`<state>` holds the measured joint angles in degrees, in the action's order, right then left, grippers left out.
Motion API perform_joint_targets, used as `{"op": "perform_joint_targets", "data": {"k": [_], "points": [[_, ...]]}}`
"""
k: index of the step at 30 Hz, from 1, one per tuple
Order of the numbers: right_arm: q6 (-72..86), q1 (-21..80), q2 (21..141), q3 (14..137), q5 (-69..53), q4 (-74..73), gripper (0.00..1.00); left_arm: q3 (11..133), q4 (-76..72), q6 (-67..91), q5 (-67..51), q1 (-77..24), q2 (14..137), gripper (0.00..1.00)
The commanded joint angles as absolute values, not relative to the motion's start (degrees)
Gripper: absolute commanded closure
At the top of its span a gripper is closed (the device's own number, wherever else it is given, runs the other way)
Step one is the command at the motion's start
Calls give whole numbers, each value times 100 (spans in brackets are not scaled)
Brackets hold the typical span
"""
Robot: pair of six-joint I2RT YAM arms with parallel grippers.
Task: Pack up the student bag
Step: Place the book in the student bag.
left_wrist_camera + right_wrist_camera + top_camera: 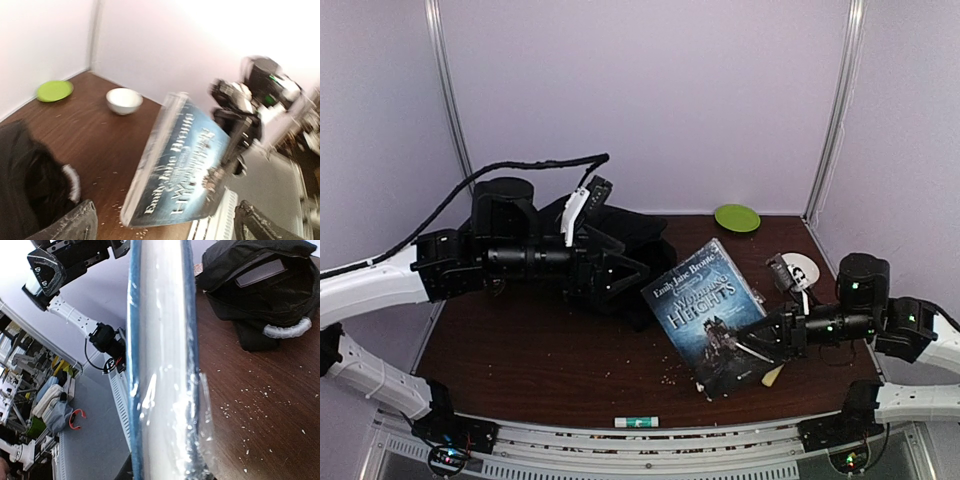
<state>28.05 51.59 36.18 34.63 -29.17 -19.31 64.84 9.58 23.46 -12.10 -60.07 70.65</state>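
My right gripper point(767, 343) is closed on the book point(708, 305) at its lower edge, holding it tilted. My left gripper point(625, 272) is wide open, empty, beside the bag point(620, 225).

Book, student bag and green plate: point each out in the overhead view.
book point(713, 312), overhead view, middle of the front cover.
student bag point(635, 230), overhead view, black fabric on its upper right side.
green plate point(737, 217), overhead view, its centre.

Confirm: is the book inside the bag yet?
No, the book is outside the bag, held tilted over the table by the right hand.
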Motion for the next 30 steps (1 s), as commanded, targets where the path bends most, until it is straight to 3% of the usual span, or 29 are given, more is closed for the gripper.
{"op": "perform_joint_targets", "data": {"k": [1,6,17,20,22,25,27,28,29,30], "points": [[2132,5211,3578,3939,-3817,-1252,100,6976,1400,1045,-2990,-6038,7245,2],[2062,5370,3908,4007,-4038,-1022,100,7611,1785,929,-3885,-6038,7902,2],[1966,5598,4221,4446,-4362,-870,100,7912,2071,887,-3823,-6030,8474,2],[2058,5599,4228,4437,-4394,-668,100,7866,1985,941,-4068,-6029,8521,9],[2135,5605,4244,4393,-4407,-482,100,7787,1754,1052,-4403,-6035,8519,24],[2227,5603,4314,4322,-4462,-228,100,7655,1427,1193,-4764,-6032,8481,62],[2276,5609,4364,4332,-4439,-163,100,7623,1357,1187,-4823,-6029,8429,80],[2295,5607,4361,4347,-4382,-153,97,7620,1336,1195,-4864,-6029,8398,90],[2330,5608,4355,4357,-4318,-156,88,7609,1273,1211,-4897,-6027,8357,100],[2368,5608,4342,4366,-4248,-154,73,7586,1178,1258,-4913,-6021,8311,100]]}}
